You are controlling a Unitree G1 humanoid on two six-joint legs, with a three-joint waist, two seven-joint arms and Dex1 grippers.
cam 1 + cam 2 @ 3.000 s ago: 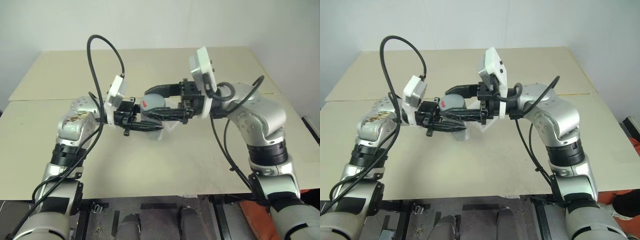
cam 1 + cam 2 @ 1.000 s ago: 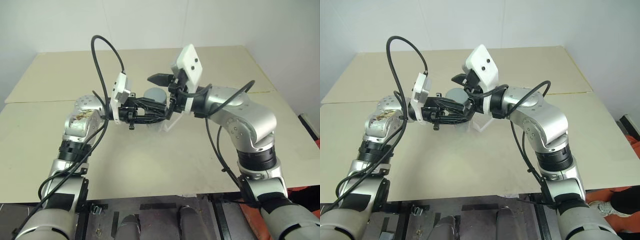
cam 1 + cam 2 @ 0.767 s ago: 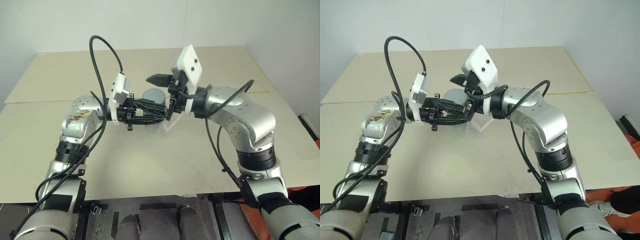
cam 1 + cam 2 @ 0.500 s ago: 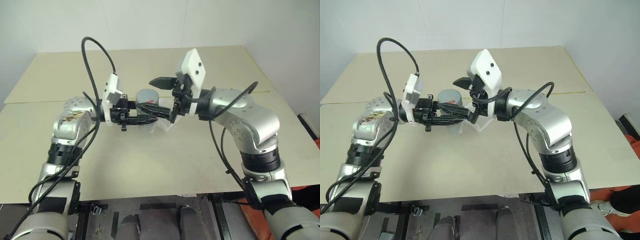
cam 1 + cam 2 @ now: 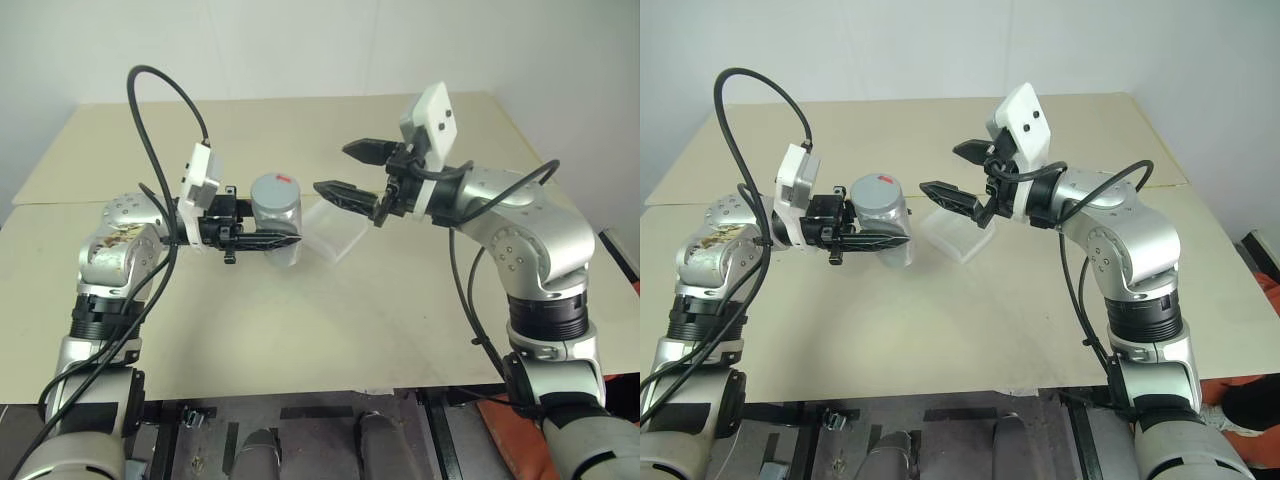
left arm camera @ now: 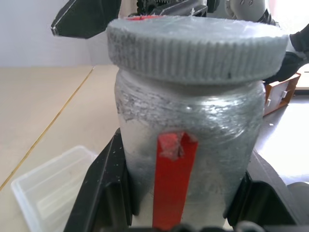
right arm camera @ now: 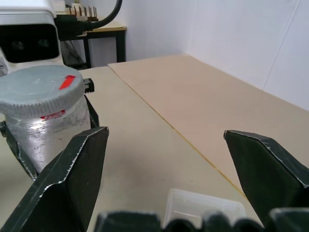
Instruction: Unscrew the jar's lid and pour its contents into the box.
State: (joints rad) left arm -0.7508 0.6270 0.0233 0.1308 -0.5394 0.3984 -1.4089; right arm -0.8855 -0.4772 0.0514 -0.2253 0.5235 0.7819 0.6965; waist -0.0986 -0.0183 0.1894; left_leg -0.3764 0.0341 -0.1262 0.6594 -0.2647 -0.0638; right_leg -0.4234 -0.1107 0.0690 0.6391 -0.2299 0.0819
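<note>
Backing off the lid, the right gripper now hangs spread wide and empty, cap still on the jar clamped by the left gripper above mid-tabletop, beside the box, so unscrewing isn't finished.

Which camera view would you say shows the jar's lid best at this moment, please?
The left wrist view: the lid is close up, ribbed edge plain, still on the jar held by the left gripper. The right wrist view shows its top with a red mark; the head views show it small, from above.
</note>
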